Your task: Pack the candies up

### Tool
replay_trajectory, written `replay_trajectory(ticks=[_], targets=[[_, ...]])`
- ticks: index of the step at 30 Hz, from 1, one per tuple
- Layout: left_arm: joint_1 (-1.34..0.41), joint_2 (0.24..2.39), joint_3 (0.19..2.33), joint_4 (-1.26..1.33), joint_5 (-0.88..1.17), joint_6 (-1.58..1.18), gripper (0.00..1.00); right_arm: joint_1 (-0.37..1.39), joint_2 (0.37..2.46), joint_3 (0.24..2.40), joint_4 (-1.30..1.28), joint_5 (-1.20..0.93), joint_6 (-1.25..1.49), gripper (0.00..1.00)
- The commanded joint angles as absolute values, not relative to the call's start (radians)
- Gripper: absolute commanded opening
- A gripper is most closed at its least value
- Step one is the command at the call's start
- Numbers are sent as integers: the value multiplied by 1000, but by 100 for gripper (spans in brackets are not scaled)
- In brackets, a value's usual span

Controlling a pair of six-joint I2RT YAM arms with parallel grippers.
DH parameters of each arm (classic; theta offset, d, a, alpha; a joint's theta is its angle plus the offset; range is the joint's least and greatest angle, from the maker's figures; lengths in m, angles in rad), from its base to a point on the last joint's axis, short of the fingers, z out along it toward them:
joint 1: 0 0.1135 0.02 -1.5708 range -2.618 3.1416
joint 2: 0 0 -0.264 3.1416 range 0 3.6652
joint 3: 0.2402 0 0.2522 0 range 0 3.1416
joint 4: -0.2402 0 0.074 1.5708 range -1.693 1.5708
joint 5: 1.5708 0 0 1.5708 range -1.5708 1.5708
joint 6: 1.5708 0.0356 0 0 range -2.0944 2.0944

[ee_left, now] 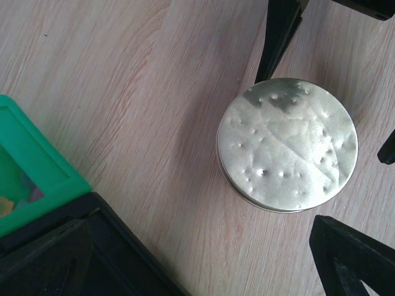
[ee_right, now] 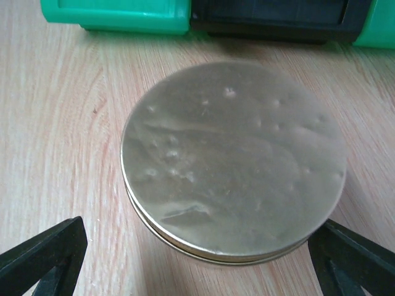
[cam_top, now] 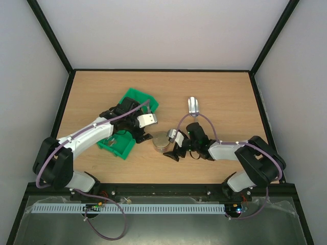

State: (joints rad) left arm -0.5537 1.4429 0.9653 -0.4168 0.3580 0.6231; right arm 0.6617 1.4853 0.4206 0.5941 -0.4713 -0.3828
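Wood-grain table [cam_top: 219, 92], white walls [cam_top: 163, 30], black frame [cam_top: 163, 70]; green bin [cam_top: 137, 96], candies [ee_left: 7, 205] inside.

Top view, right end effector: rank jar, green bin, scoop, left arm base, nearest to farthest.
From the right end effector:
1. Jar, straddled by it.
2. Green bin, to the left, and scoop, behind: too close to call.
3. Left arm base, far left at the near edge.

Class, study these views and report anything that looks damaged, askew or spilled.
The round metal lid beside the green bin looks battered: its top is pitted with small dents and faint creases rather than smooth. I see nothing spilled.
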Motion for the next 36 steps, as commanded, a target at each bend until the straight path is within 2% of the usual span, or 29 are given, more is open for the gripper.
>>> replay_trajectory(ticks=[1,9,16,27,36], targets=[[-540,1421,1009,-482,360,619,99,651,1422,482,422,-531,-399,99],[-509,1425,1065,-477,382,570,99,633,1404,639,214,-531,-488,99],[-468,1446,1158,-468,398,482,99,528,1407,807,72,-561,-469,99],[-329,1550,1483,-588,406,351,99,334,1459,1041,20,-543,-209,99],[-103,1624,1691,-752,424,236,99,100,1459,1133,44,-609,-21,99]])
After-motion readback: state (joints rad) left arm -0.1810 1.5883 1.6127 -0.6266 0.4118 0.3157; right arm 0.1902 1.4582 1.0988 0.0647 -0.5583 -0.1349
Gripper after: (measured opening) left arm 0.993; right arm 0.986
